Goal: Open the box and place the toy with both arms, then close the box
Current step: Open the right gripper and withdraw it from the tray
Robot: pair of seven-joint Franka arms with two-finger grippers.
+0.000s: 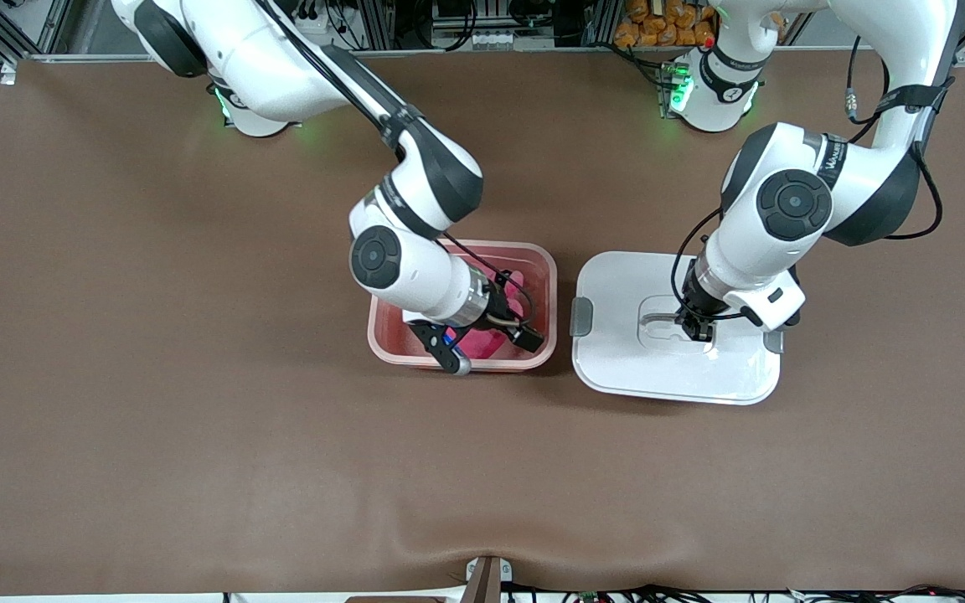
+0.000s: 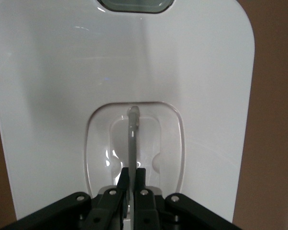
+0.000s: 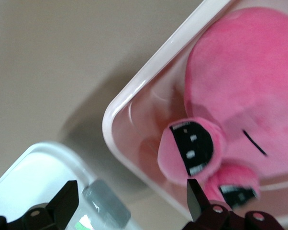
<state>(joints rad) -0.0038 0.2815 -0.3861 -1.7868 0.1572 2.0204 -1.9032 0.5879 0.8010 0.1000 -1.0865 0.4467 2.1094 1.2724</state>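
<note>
The pink box (image 1: pixel 551 289) stands open at mid-table with the hot-pink toy (image 1: pixel 482 342) lying inside it. In the right wrist view the toy (image 3: pixel 239 81) shows its dark face marks against the box rim (image 3: pixel 134 88). My right gripper (image 1: pixel 492 352) hangs open over the box's nearer wall and holds nothing (image 3: pixel 130 190). The white lid (image 1: pixel 616 289) is held up in the air beside the box, toward the left arm's end. My left gripper (image 1: pixel 694 325) is shut on the lid's raised grey handle (image 2: pixel 132 134), pinching it edge-on (image 2: pixel 132 175).
A grey clip (image 1: pixel 580 316) sits on the lid's edge facing the box, and shows again as a grey clip (image 3: pixel 105 203) in the right wrist view. Only a narrow strip of brown table (image 1: pixel 198 377) shows between box and lid.
</note>
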